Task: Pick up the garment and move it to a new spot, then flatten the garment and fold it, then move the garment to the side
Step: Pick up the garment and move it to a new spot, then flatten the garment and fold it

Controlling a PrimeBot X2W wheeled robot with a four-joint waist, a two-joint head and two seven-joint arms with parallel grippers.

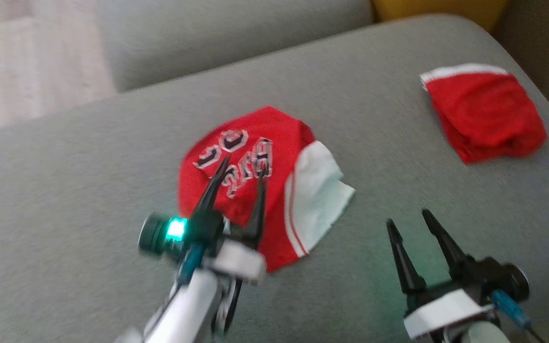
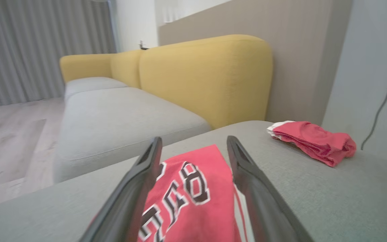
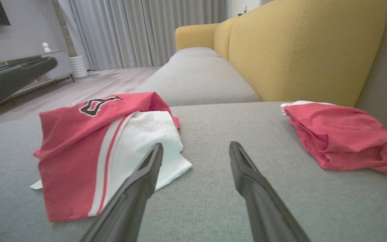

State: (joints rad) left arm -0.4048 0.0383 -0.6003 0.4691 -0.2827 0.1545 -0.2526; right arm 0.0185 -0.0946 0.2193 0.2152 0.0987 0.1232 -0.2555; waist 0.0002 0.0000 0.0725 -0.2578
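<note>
The garment (image 1: 284, 138) is a red jersey with black-and-white lettering and a white side panel. It lies loosely folded on the grey sofa cushion (image 1: 88, 181). My left gripper (image 1: 242, 172) hovers over its lettered part, open, with nothing between its fingers. In the left wrist view the garment (image 2: 186, 188) lies below the spread left gripper (image 2: 193, 141). My right gripper (image 1: 408, 217) is open over bare cushion, to the right of the white panel. In the right wrist view the right gripper (image 3: 196, 145) points past the garment (image 3: 76, 134).
A second red garment (image 1: 486, 112) with a white edge lies bunched near the cushion's far right corner, also seen in both wrist views (image 2: 314, 141) (image 3: 341, 134). A yellow backrest (image 2: 207, 77) rises behind it. Pale wood floor (image 1: 17, 62) lies beyond the cushion's left edge.
</note>
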